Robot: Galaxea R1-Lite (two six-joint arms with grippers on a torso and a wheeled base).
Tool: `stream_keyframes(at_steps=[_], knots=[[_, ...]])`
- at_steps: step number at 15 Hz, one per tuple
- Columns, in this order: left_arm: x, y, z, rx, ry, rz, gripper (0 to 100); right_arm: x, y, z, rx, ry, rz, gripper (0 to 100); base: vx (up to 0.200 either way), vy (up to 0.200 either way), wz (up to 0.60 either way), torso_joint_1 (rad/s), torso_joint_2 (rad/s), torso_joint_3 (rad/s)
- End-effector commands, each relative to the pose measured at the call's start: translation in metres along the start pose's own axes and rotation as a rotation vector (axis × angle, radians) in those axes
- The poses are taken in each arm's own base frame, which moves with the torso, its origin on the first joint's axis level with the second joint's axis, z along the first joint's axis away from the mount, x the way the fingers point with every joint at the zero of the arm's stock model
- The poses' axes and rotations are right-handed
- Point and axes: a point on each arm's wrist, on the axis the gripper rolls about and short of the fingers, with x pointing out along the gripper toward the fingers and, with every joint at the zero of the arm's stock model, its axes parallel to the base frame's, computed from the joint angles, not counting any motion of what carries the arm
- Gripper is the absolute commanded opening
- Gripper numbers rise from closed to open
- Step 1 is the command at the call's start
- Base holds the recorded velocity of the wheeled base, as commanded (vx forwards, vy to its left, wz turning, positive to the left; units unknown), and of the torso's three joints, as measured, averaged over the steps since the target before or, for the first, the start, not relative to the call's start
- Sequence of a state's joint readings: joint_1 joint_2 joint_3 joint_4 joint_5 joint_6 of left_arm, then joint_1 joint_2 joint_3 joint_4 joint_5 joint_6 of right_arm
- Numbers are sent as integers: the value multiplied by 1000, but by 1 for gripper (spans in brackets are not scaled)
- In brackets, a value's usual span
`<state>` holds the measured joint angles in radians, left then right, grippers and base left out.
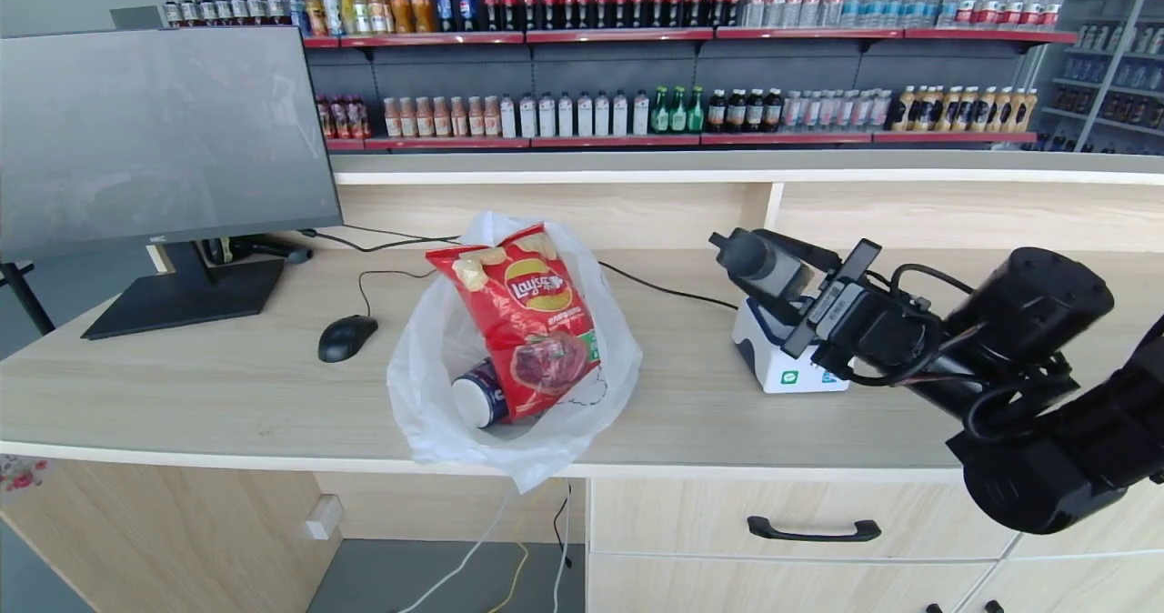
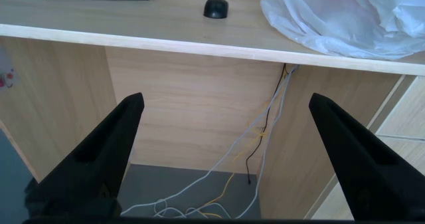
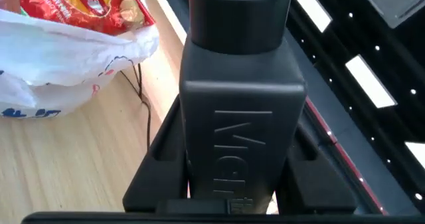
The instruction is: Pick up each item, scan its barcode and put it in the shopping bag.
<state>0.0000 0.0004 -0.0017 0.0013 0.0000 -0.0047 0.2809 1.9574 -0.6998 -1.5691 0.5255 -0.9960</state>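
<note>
Fingers (image 3: 154, 167) of the right gripper (image 1: 789, 287) are clamping a dark bottle (image 1: 755, 258), while the left gripper (image 2: 226, 151) is staying with its fingers wide apart just off the near edge of the counter (image 1: 182, 376). Mid-counter, the white shopping bag (image 1: 427, 386) is lying open and holding a red chip bag (image 1: 532, 322) and a can (image 1: 477, 396). Right of it, the bottle is hovering just over the scanner (image 1: 787, 363), likely presenting its barcode.
</note>
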Motion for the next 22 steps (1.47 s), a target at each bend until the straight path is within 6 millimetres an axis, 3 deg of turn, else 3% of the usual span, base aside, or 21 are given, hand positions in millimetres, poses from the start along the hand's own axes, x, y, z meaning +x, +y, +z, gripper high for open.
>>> stream_keyframes(at_steps=[1, 6, 11, 22], knots=[[0, 0, 0, 0, 0, 0, 100, -5, 16, -31, -22, 31, 66, 0, 0, 0, 0, 0, 0, 0], [0, 0, 0, 0, 0, 0, 100, -13, 26, -52, -78, 33, 122, 0, 0, 0, 0, 0, 0, 0], [0, 0, 0, 0, 0, 0, 100, -24, 21, -68, -94, 71, 119, 0, 0, 0, 0, 0, 0, 0], [0, 0, 0, -1, 0, 0, 100, -17, 15, -72, -116, 33, 107, 0, 0, 0, 0, 0, 0, 0]])
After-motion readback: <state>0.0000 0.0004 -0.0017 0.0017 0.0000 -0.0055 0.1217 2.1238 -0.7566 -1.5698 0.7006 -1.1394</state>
